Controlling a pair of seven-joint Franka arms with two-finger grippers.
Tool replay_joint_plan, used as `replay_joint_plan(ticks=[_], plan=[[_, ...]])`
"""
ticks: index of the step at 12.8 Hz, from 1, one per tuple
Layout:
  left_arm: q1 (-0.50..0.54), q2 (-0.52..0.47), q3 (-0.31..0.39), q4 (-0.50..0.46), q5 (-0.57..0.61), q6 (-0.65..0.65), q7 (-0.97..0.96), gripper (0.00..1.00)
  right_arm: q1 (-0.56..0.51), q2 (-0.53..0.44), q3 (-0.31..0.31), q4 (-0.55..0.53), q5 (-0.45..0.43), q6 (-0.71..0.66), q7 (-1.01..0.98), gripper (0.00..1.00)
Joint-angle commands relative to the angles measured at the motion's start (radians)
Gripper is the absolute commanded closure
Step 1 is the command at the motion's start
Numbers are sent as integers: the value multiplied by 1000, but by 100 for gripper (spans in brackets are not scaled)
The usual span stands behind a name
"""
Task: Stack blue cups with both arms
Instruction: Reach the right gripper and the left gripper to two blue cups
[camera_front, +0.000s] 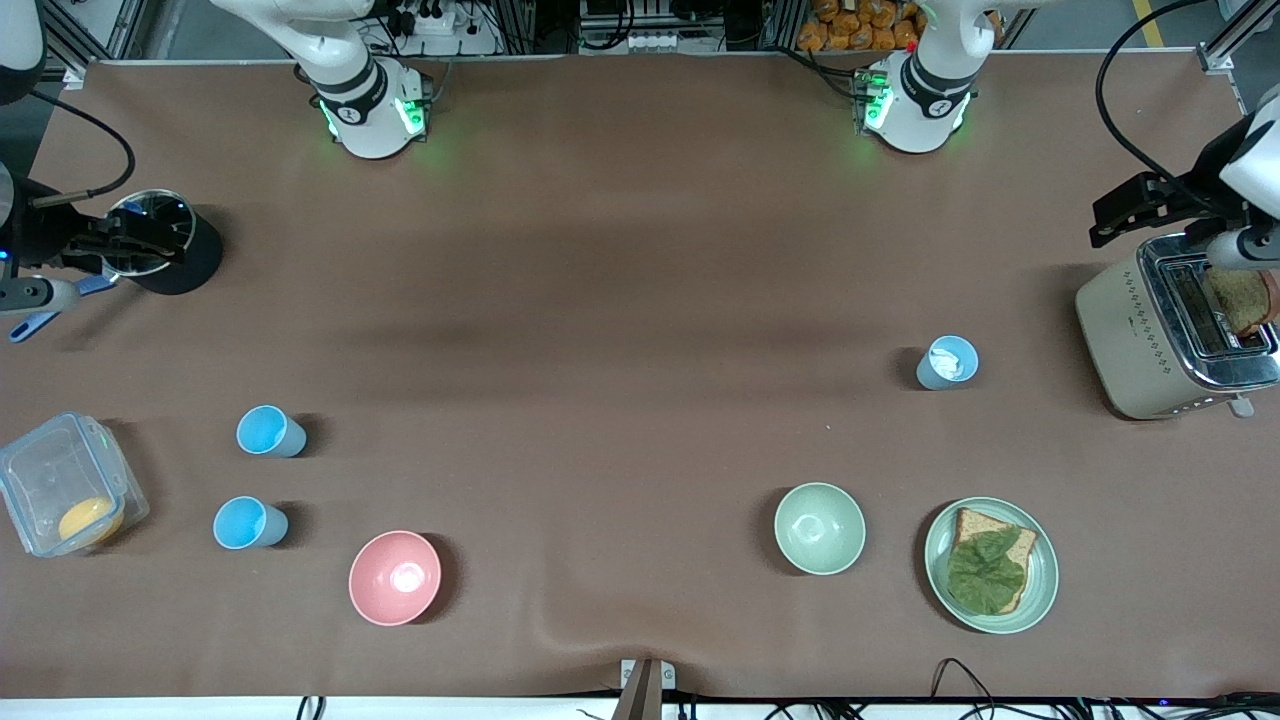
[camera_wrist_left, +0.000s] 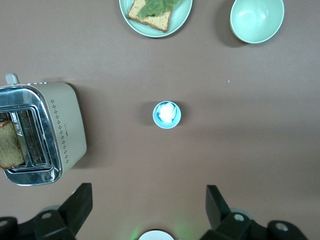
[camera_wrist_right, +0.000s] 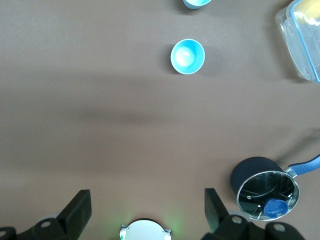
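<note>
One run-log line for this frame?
phase: pre-grasp | left gripper: open, over table | right gripper: open, over table | blue cups: apart, unstacked

Toward the right arm's end of the tabletop (camera_front: 620, 300), two cups stand near each other, one (camera_front: 270, 432) farther from the front camera than the other (camera_front: 249, 523), with a lidded container (camera_front: 65, 497) beside them and a bowl (camera_front: 394, 577) nearer the camera. A third cup (camera_front: 947, 362) stands toward the left arm's end, near the toaster (camera_front: 1165, 335). Nearer the camera than that cup lie another bowl (camera_front: 819, 528) and, beside it, a plate (camera_front: 1040, 580) with bread on it.
</note>
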Motion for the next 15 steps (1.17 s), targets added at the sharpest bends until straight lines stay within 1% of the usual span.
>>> replay_joint_plan(ticks=[1, 5, 6, 10, 12, 15], plan=[[4, -12, 1, -84, -10, 49, 25, 0, -5, 1, 3, 3, -7, 5, 0, 0], [7, -14, 5, -247, -8, 214, 26, 0, 7, 24, 4, 3, -21, 5, 5, 0], [10, -15, 5, -285, -8, 254, 26, 0, -4, 47, 4, 3, -9, 7, 0, 0], [19, -18, 2, -465, -8, 458, 26, 0, -39, 165, 4, -1, -6, 96, -33, 0], [23, -12, 4, -555, -8, 593, 26, 0, -59, 240, 4, -32, -6, 174, -41, 0], [40, 6, 1, -736, -8, 889, 26, 0, -81, 306, 3, -98, -14, 333, -53, 0]])
